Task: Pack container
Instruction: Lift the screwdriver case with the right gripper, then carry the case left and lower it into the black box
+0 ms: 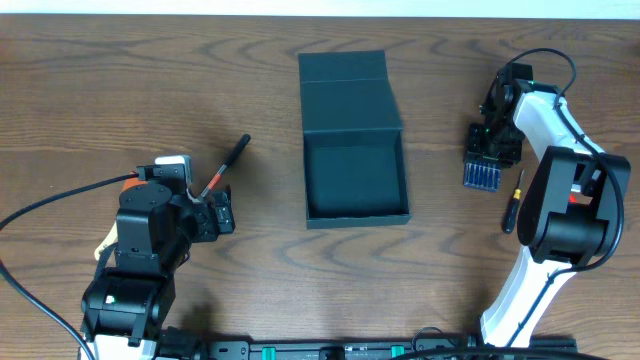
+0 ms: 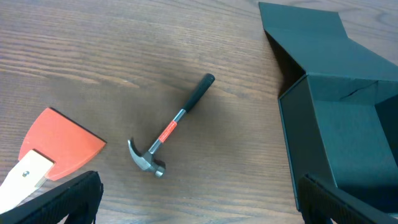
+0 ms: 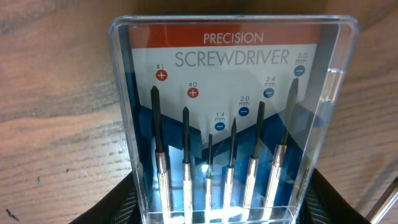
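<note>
The container (image 1: 356, 178) is a dark teal-grey box in the middle of the table, open, with its flap lid (image 1: 348, 88) laid back toward the far side. In the left wrist view the container (image 2: 348, 130) shows its dark inside at the right. My right gripper (image 1: 492, 140) is at the right of the table, shut on a clear case of precision screwdrivers (image 1: 482, 172). In the right wrist view its fingers (image 3: 102, 208) press both sides of the case (image 3: 230, 112). My left gripper (image 2: 202, 208) stands open over bare wood, left of the container.
A small hammer (image 2: 174, 127) with a black and red handle lies just ahead of the left gripper; overhead the hammer (image 1: 228, 160) points toward the container. An orange scraper (image 2: 59, 140) with a wooden handle lies at the left. A loose black screwdriver (image 1: 513, 200) lies beside the right arm.
</note>
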Robot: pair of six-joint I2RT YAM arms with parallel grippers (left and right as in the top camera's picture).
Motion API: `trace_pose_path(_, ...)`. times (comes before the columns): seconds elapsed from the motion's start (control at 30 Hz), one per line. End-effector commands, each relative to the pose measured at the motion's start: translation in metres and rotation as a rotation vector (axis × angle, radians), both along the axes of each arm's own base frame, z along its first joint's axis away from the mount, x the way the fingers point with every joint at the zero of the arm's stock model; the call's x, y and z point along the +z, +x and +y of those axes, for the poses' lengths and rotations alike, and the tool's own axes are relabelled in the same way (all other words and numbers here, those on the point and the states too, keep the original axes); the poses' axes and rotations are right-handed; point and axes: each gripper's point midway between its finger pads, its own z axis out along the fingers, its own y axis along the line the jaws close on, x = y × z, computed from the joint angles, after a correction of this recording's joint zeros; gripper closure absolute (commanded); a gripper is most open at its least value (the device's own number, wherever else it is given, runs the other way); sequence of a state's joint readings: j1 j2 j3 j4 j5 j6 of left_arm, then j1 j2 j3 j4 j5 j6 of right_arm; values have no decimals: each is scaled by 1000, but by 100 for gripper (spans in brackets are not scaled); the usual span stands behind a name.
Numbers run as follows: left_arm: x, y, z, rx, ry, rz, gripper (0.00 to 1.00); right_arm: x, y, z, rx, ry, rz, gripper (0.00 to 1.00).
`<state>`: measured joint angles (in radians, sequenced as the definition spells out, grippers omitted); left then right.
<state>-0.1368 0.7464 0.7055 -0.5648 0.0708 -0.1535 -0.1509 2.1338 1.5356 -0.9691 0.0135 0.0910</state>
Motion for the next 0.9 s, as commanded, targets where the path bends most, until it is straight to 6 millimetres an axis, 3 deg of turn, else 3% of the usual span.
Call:
trace_pose_path(0.0, 10, 3, 2, 9, 6, -24, 1, 4, 8, 6, 11, 19, -11, 94)
trace_pose_path(0.27, 10, 3, 2, 9, 6, -24, 2, 30, 20, 3, 11, 6, -53, 93)
trace_pose_path(0.47, 10, 3, 2, 9, 6, -24, 2, 64, 24, 2, 22, -6, -108, 94)
trace_pose_path(0.67, 10, 3, 2, 9, 6, -24, 1, 124, 28, 16, 98, -26, -228, 92)
trace_pose_path(0.87, 10, 3, 2, 9, 6, -24, 1, 190, 20, 62, 278, -43, -381, 90)
